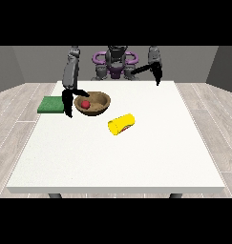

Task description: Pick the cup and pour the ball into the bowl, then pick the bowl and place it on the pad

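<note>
Bowl [92,103], wooden, sits just beside the hand at the view's left [68,101], on that hand's inner side, with the red ball [85,104] lying inside it. We judge from this that the pour is complete and that the second half of the task, carrying the bowl to the pad, is the step in hand.

1. Green pad [51,105]: lies flat at the table's [117,162] left edge, just outboard of the same hand, apart from the bowl. The hand stands between pad and bowl, so we expect only a short sideways transfer.

2. Hand at the view's left: it hangs from a nearly vertical forearm, pointing down at the table beside the bowl's near-left rim. 1 dark digit reaches across toward the rim and the ball; the rest point downward. We cannot tell whether it has closed on the rim or merely touches it.

3. Yellow cup [121,124]: lies on its side, further inboard of that hand and nearer the camera than the bowl, apart from it, with its mouth toward the view's left. Neither hand holds it, consistent with a cup set aside once emptied.

4. Hand at the view's right [157,72]: raised at the table's far edge, well apart from all 4 items, pointing down, holding nothing; its finger state is unclear.
</note>
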Robot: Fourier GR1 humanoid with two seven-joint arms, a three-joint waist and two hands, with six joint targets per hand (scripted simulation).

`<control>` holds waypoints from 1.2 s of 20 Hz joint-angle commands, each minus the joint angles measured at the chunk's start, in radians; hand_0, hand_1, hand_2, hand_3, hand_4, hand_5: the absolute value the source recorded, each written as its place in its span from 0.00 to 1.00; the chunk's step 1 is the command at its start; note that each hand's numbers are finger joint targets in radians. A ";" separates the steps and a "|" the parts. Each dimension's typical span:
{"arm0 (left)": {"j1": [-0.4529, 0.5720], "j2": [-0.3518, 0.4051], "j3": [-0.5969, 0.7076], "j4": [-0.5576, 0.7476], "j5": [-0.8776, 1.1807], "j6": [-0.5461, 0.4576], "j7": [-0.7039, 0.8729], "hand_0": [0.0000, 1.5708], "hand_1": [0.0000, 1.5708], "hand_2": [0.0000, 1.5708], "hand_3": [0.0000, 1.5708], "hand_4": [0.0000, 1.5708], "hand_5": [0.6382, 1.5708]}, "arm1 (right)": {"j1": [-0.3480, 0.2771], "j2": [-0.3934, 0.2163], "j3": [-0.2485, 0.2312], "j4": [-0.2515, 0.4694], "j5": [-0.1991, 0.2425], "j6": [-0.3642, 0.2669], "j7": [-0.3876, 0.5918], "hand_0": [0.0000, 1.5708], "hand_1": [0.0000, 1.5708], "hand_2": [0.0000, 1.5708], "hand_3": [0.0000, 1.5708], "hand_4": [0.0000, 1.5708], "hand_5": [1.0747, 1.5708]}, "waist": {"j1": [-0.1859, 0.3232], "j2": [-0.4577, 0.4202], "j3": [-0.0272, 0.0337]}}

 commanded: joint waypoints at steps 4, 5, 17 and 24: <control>0.031 0.055 0.073 0.074 0.046 -0.036 -0.053 0.00 0.00 0.00 0.00 0.00 0.99 | -0.090 0.112 0.038 -0.001 -0.001 -0.114 0.092 0.00 0.00 0.00 0.00 0.24 0.96 | -0.037 -0.045 0.0185; 0.005 0.062 0.089 0.062 0.058 -0.039 -0.041 0.00 0.00 0.00 0.00 0.00 0.99 | -0.081 0.131 0.042 0.008 -0.004 -0.092 0.064 0.00 0.00 0.00 0.00 0.24 0.96 | -0.039 -0.026 0.0188; 0.059 0.040 0.053 -0.006 0.078 -0.081 -0.002 0.00 0.00 0.00 0.00 0.00 1.00 | -0.032 0.017 0.091 0.113 0.114 -0.284 0.206 1.00 1.00 1.00 1.00 0.65 0.96 | 0.027 -0.061 0.0178; 0.083 0.110 0.155 0.092 0.108 -0.069 -0.113 0.00 0.00 0.00 0.00 0.00 1.00 | -0.143 0.015 0.130 0.055 0.134 -0.333 0.364 1.00 1.00 1.00 1.00 0.66 0.97 | -0.057 -0.095 0.0184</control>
